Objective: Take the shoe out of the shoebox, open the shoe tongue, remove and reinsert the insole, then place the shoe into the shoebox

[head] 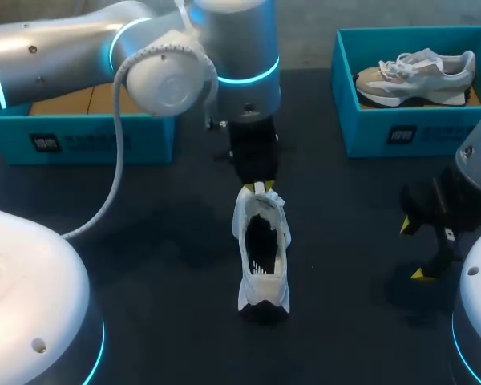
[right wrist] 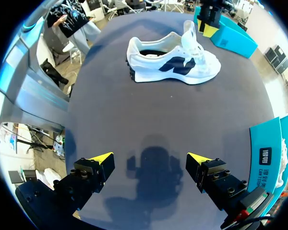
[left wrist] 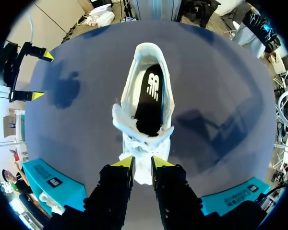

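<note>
A white shoe [head: 263, 257] [left wrist: 149, 76] [right wrist: 173, 64] stands on the dark table's middle, heel toward me, its black insole [head: 260, 245] [left wrist: 149, 98] showing inside. My left gripper [head: 259, 189] [left wrist: 142, 164] comes down over the toe end, its yellow tips close together with the raised tongue [right wrist: 188, 28] standing free beside them. Off to the right of the shoe, my right gripper [head: 414, 250] [right wrist: 150, 160] hangs wide open above bare table with nothing in it.
A teal shoebox [head: 401, 128] at the back right holds a second, beige and white shoe [head: 417, 76]. Another teal box [head: 80, 136] with brown card inside stands at the back left, partly under my left arm.
</note>
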